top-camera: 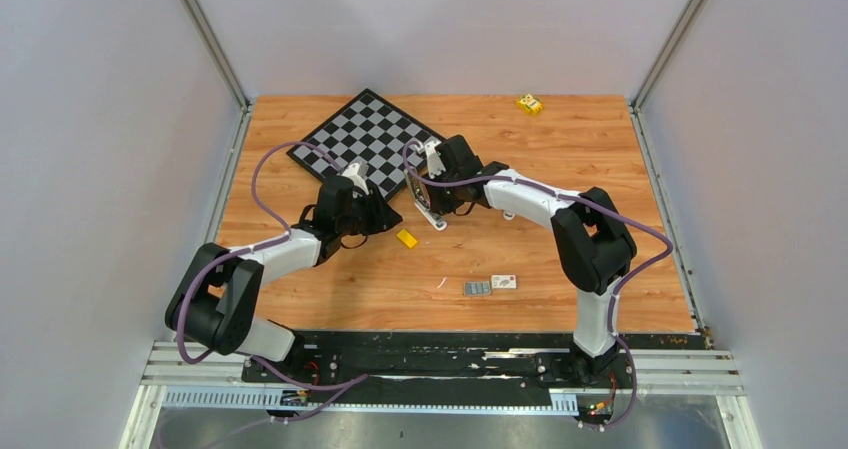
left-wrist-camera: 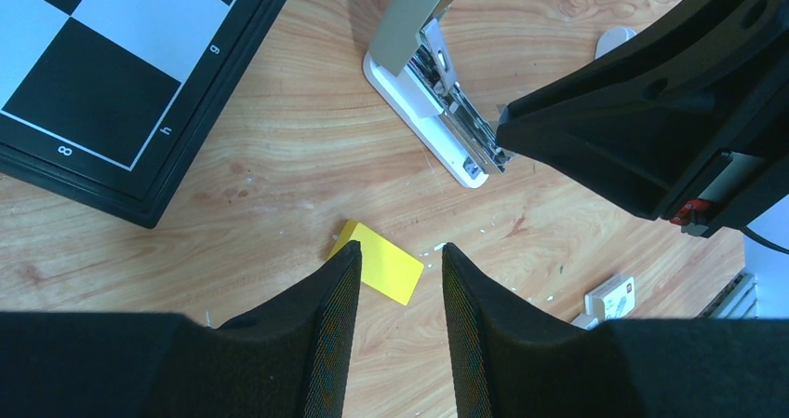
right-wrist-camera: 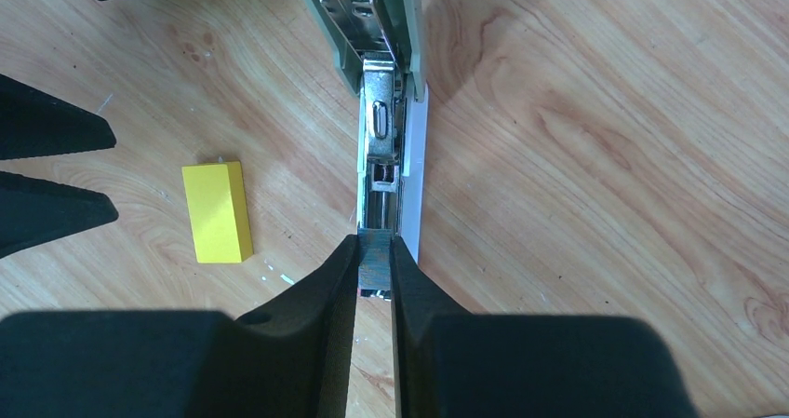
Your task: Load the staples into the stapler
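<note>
Nearest, spare staples [top-camera: 477, 288] lay on the counter [top-camera: 560, 134] beside a white box [top-camera: 504, 282]. Farther in, the left hand [left-wrist-camera: 398, 260] hung open and empty above a yellow block [left-wrist-camera: 386, 267]. Beyond, the right hand [right-wrist-camera: 374, 250] pinched a staple strip [right-wrist-camera: 375, 262] at the front of the opened stapler [right-wrist-camera: 381, 129]. This looked like the insertion step, and the next move called for a straight, aligned slide into the tray.

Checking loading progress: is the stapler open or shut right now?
Open: the stapler has its grey-olive top lifted off the base, baring the metal tray in both wrist views.
</note>
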Controlling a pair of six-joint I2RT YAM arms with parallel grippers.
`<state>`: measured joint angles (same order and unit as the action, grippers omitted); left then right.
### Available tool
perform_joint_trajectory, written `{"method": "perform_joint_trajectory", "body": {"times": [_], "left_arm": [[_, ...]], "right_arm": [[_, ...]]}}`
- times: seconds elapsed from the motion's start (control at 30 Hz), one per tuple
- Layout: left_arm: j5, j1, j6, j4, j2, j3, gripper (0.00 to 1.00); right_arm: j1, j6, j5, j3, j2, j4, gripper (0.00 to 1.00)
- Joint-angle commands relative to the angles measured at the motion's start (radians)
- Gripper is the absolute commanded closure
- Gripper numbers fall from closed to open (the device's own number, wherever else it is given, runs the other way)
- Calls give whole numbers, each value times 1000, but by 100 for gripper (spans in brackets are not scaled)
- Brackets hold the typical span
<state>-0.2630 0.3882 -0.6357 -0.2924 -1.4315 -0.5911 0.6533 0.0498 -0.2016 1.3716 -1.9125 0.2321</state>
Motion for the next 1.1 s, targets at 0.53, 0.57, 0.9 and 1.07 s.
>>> {"method": "perform_joint_trajectory", "body": {"times": [0.53,0.57,0.9,1.07], "left_arm": [[-15,-8,13,-39,-8,-10,59],[-15,-8,12,-40,-8,-10,59],[-12,-8,13,-44,-7,-3,59],[-10,-7,12,-44,-5,-1,59]], "right_arm": [[-17,22,-24,-22,-17,19,82],[-16,24,-24,-22,-18,19,82],[-16,28,-20,-29,-32,18,82],[-18,26,-18,-32,-39,17,83]]}}
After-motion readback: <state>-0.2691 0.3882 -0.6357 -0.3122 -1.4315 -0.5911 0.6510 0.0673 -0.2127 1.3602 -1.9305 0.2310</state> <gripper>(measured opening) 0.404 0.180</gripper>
